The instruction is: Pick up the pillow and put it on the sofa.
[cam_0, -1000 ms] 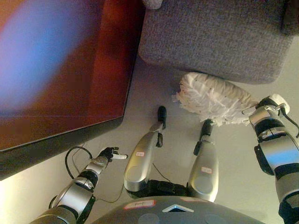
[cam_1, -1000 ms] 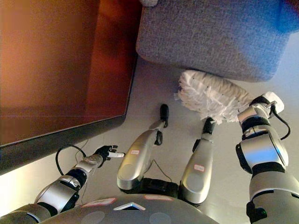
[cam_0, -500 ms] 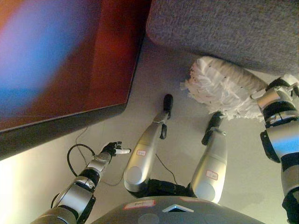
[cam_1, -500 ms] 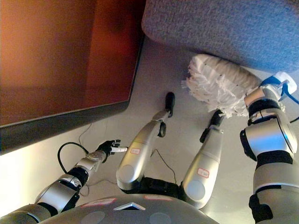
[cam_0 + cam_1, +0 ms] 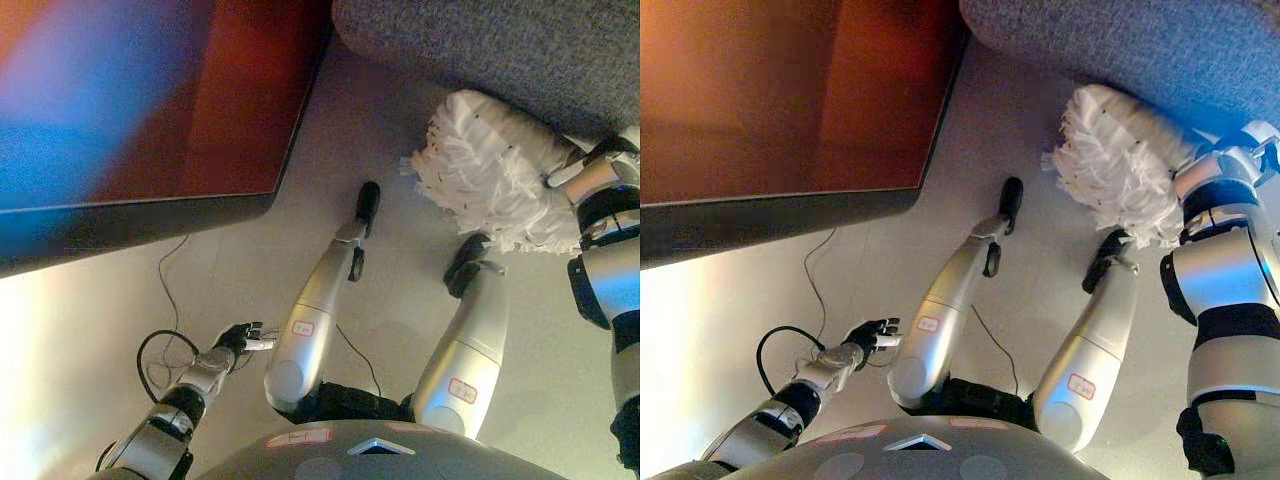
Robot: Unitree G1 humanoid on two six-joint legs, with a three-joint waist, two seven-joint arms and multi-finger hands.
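White fringed pillow (image 5: 495, 180) — beside sofa (image 5: 520, 50)

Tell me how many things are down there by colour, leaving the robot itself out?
White: 1, the fringed pillow
Grey: 1, the sofa
Reddish-brown: 1, the table
Total: 3

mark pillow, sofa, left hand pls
pillow (image 5: 490, 180): left eye view, on its white fringed face.
sofa (image 5: 1160, 45): right eye view, on the grey fabric above the pillow.
left hand (image 5: 872, 335): right eye view, on the dark palm.
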